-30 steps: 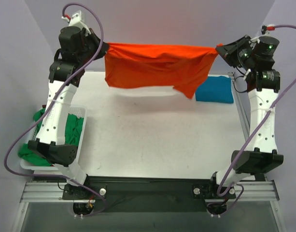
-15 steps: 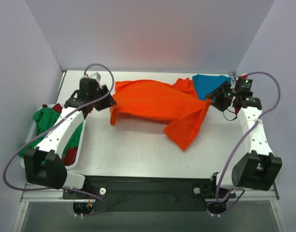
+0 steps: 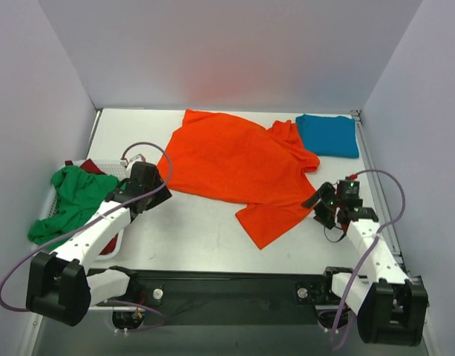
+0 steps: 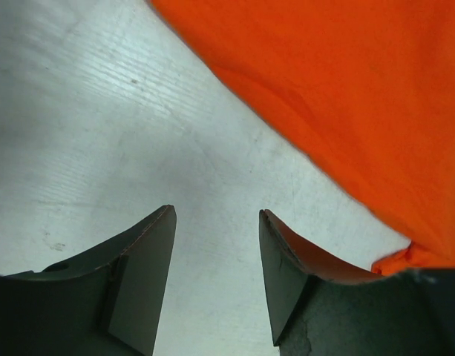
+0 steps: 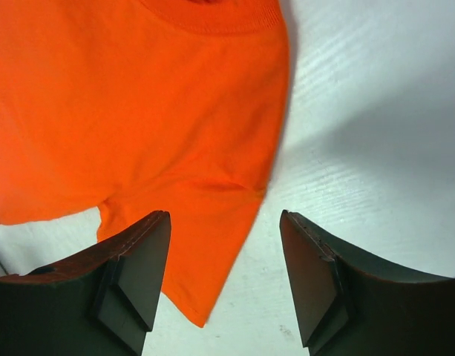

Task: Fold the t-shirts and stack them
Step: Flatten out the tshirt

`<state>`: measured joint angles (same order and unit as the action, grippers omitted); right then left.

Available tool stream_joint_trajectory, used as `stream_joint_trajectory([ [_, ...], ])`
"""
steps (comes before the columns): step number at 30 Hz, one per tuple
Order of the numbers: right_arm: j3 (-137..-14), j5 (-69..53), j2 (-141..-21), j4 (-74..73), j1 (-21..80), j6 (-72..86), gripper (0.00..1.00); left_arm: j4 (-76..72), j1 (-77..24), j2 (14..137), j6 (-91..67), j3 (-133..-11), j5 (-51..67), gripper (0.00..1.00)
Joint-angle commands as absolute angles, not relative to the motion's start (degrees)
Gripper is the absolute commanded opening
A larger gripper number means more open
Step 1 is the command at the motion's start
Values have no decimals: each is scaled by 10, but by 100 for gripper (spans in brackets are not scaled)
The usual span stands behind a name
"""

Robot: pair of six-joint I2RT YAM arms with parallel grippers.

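Orange shirt (image 3: 234, 163) lies spread on the table (image 3: 197, 230) between my two arms. Its long axis slants from far left to near right, with what I take for the collar toward the folded teal shirt (image 3: 327, 136). My left gripper (image 3: 160, 176) sits just beside its near-left edge, and my right gripper (image 3: 315, 202) sits beside the near-right flap. Both gape wide, holding nothing.

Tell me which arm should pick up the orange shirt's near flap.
Right. The right gripper hangs open just beside that flap of the orange shirt; the left gripper, also open, faces the shirt's opposite edge.
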<state>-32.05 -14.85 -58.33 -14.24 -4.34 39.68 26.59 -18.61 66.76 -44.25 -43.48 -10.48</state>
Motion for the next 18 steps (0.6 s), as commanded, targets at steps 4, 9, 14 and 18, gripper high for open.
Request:
stream_joint_trajectory([
  [4, -267, -106, -549, -91, -4, 442, 58, 202, -177, 753, -463, -519, -191, 57],
  [9, -256, -107, -531, -99, -4, 439, 55, 222, -170, 847, -468, -589, -253, 51],
  [14, -250, -110, -524, -102, -4, 437, 54, 262, -170, 924, -475, -642, -315, 49],
  [18, -255, -114, -534, -99, -4, 432, 51, 276, -170, 994, -469, -682, -347, 49],
])
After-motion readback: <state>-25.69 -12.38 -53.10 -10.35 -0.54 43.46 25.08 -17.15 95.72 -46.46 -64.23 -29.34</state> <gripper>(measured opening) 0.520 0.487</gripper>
